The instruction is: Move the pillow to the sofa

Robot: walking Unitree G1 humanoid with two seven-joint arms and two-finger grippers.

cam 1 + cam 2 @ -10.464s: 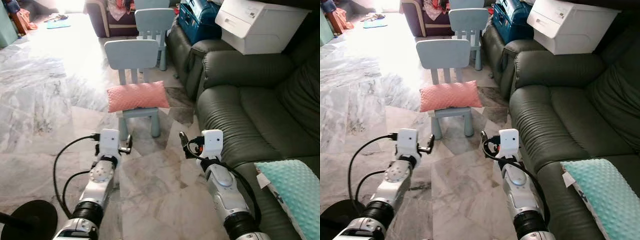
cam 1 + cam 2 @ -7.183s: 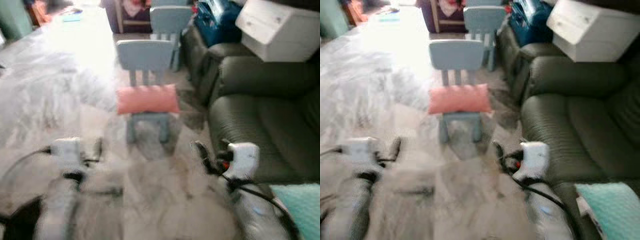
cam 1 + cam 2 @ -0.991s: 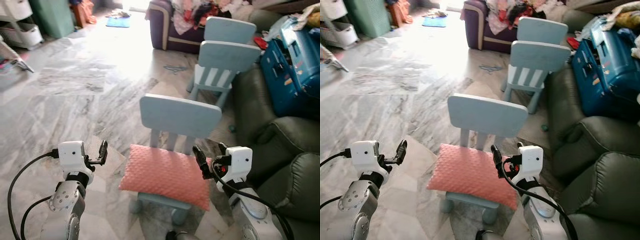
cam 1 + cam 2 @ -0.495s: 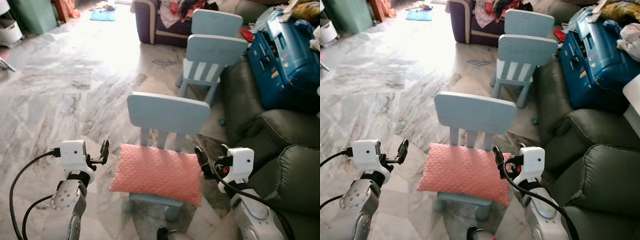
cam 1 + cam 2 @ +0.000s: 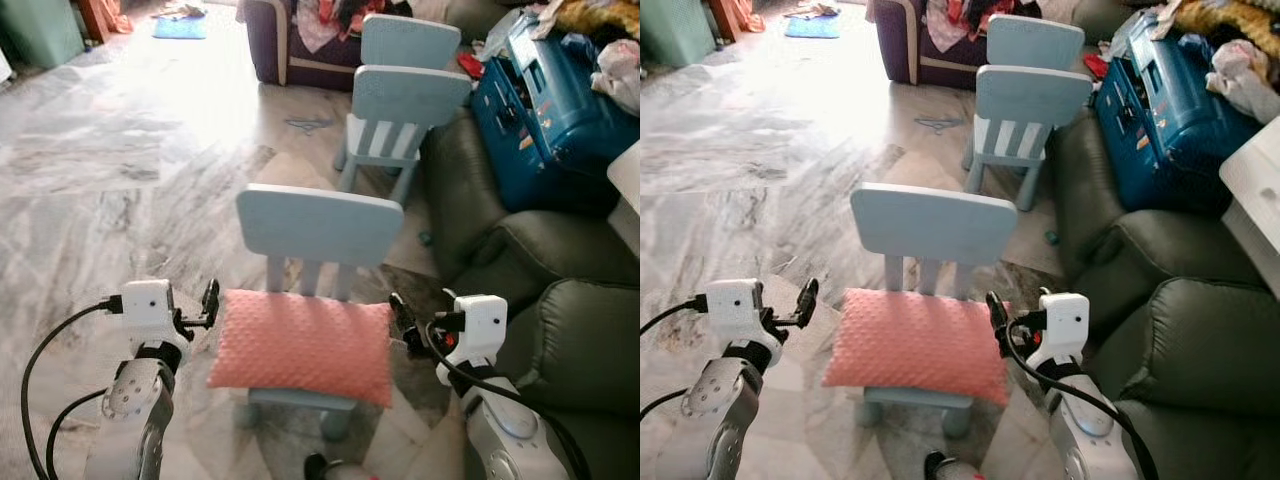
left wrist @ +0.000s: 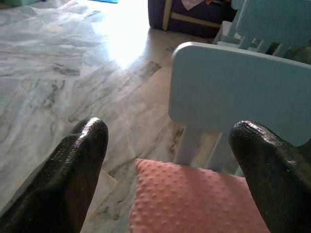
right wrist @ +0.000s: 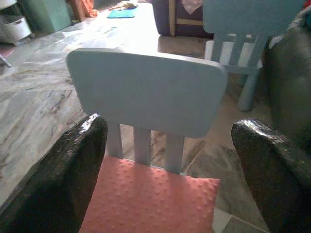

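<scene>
Left eye view: I look down on a salmon-pink dimpled fabric pillow [image 5: 302, 347] lying flat on the seat of a small pale-blue plastic child's chair [image 5: 318, 228], which stands on a grey-veined marble floor [image 5: 110, 190]. The pillow overhangs the seat on both sides, its far edge against the slats under the chair's backrest.

My left tool [image 5: 211, 303] hovers just beside the pillow's left edge, near its far corner, not touching it. In the left wrist view its two black fingers [image 6: 77, 170] stand apart, with the pillow's corner and the chair's backrest framed between them.

My right tool [image 5: 402, 322] hangs at the pillow's right edge, near the far right corner; I cannot tell whether it touches the fabric. In the right wrist view its black fingers [image 7: 73, 179] are also spread wide, the pillow and chair back showing in the gap, and nothing is held.

To the right stands a dark green leather sofa [image 5: 560, 330], its rounded arm just beside my right arm. A blue hard-shell case [image 5: 545, 100] rests at the sofa's far end. Two more pale-blue chairs [image 5: 400, 95] are lined up behind the first, farther away. At the far edge sits a dark purple armchair piled with clothes [image 5: 300, 35].
</scene>
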